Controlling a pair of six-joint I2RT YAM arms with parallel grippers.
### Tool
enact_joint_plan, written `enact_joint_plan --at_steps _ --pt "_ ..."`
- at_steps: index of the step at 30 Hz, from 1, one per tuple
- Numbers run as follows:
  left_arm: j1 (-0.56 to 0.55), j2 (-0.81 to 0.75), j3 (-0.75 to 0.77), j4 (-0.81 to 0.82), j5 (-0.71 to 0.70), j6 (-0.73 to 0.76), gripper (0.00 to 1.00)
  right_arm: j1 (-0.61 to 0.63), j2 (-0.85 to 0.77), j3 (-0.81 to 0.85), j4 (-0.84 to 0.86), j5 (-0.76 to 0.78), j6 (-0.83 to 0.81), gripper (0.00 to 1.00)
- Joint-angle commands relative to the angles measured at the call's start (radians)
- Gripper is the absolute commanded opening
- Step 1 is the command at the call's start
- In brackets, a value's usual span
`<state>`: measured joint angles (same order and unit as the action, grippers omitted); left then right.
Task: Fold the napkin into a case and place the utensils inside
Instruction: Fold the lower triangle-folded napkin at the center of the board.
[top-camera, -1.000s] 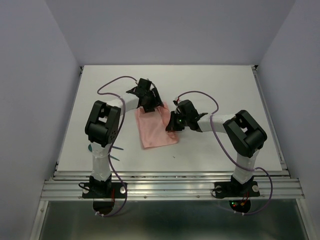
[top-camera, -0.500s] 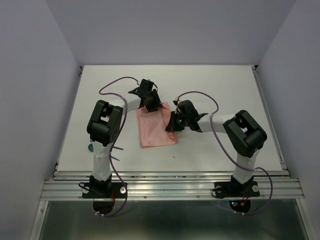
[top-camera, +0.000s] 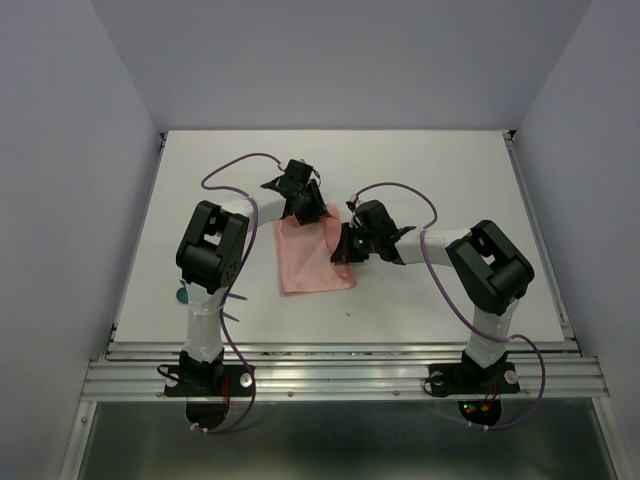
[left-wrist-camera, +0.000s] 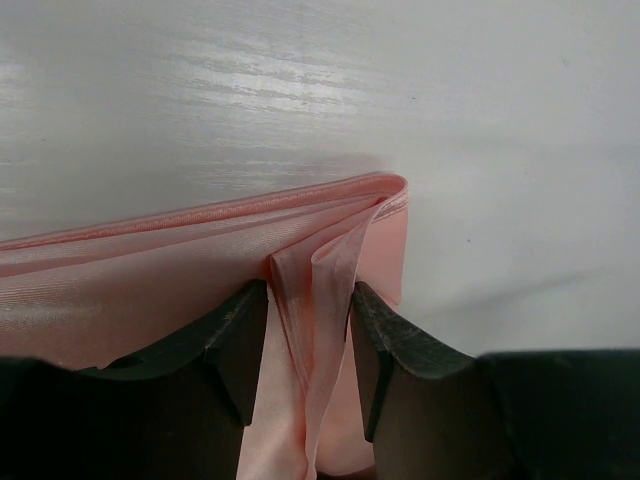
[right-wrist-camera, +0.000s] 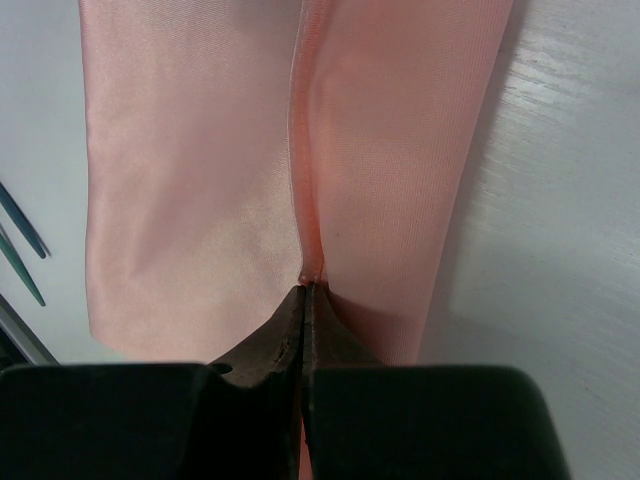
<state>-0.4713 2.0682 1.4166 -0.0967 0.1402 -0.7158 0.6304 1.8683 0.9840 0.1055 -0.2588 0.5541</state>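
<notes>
Far to the left of both my grippers, beside my left arm's upright link, the utensils (top-camera: 182, 296) show from above only as slivers of teal, mostly hidden by the arm. My left wrist camera misses them. My right wrist camera catches two thin teal handles on the table (top-camera: 450, 180), well apart from my fingertips, past the cloth's left edge.

My left gripper (top-camera: 300, 203) sits at the far corner of the napkin (top-camera: 315, 258). From above I cannot tell how my jaws stand there. Up close, my left fingers (left-wrist-camera: 240, 335) are a narrow gap apart, with a loose pleat of pink cloth in that gap, not yet pressed by both pads. Just ahead of the tips the layered folded edge curls round and lies on the bare table.

The napkin lies flat between my two grippers as a folded salmon rectangle, its long side running toward my bases.

My right gripper (top-camera: 344, 247) is at the cloth's right edge. The top view hides the tips under the wrist. The right wrist view shows my right fingers (right-wrist-camera: 285, 320) closed almost flush, nipping a thin raised ridge of cloth that runs straight ahead from the tips, with flat panels either side.
</notes>
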Motion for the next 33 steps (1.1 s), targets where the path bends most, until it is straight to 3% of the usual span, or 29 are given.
enact_joint_plan --at_steps 1,11,17,19,22,25,27,33 --pt "-0.009 -0.022 0.033 0.009 -0.027 0.003 0.48 0.018 0.012 -0.038 -0.066 0.016 -0.014 0.01" --pt "-0.013 0.003 0.054 0.005 -0.040 -0.001 0.47 0.028 0.009 -0.038 -0.066 0.013 -0.013 0.01" --pt "-0.015 0.023 0.081 -0.003 -0.042 -0.001 0.30 0.028 0.006 -0.039 -0.070 0.016 -0.017 0.01" --pt "-0.015 0.027 0.084 -0.008 -0.044 0.003 0.29 0.028 0.002 -0.039 -0.070 0.020 -0.016 0.01" --pt "-0.015 0.026 0.082 -0.011 -0.048 0.004 0.29 0.028 0.000 -0.038 -0.073 0.021 -0.017 0.01" --pt "-0.016 0.018 0.079 -0.015 -0.068 0.013 0.42 0.028 0.002 -0.033 -0.075 0.021 -0.019 0.01" --pt "-0.018 0.018 0.079 -0.023 -0.079 0.018 0.45 0.028 0.003 -0.033 -0.076 0.021 -0.017 0.01" --pt "-0.023 0.035 0.076 -0.034 -0.117 0.022 0.38 0.028 0.000 -0.028 -0.079 0.023 -0.019 0.01"
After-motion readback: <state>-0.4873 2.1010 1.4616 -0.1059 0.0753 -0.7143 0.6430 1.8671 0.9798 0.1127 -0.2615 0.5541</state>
